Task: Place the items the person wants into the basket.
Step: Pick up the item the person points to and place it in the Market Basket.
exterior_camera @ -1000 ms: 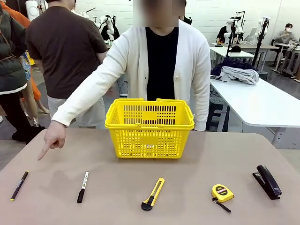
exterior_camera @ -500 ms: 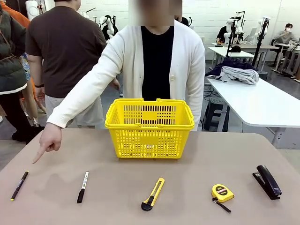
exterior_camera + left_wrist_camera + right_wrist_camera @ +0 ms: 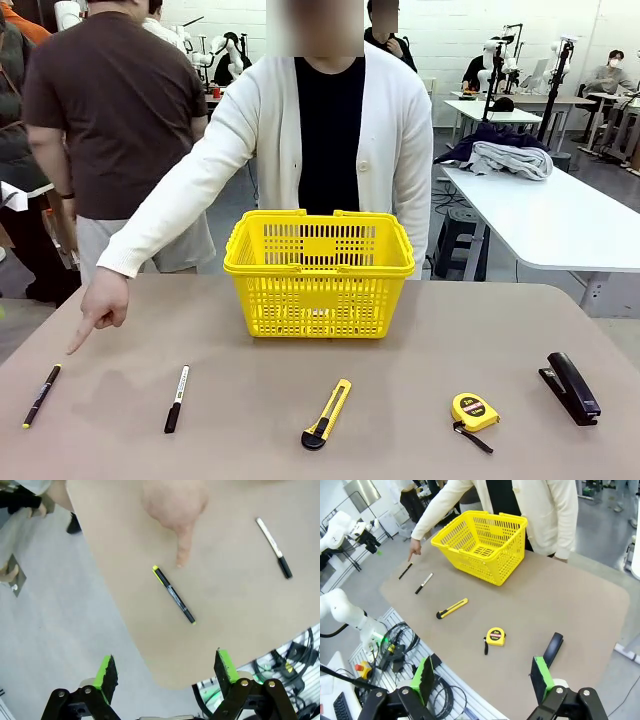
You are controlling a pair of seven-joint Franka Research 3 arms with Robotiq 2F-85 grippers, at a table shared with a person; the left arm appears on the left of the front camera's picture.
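Observation:
The person (image 3: 330, 130) in a white cardigan stands behind the yellow basket (image 3: 319, 272) and points a hand (image 3: 100, 305) down at the slim dark pen (image 3: 41, 395) at the table's left end. From the left wrist, the pointing finger (image 3: 182, 550) ends just short of the pen (image 3: 174, 594). A yellow-and-black utility knife (image 3: 326, 413) and a round yellow tape measure (image 3: 473, 412) lie along the front. My left gripper (image 3: 167, 672) hangs open high above the table's edge. My right gripper (image 3: 482, 677) is open too, high above the near edge, with the basket (image 3: 480, 545) far ahead.
A white-barrelled marker (image 3: 176, 398) lies between pen and knife, and a black stapler (image 3: 571, 387) sits at the right end. Other people stand behind at the left. Cables and a control box (image 3: 395, 650) lie on a slatted metal stand beside the table.
The person's pointing hand has shifted slightly left and lower toward the pen, and the person has shifted slightly left. My left gripper has moved lower and turned; my right gripper hasn't changed.

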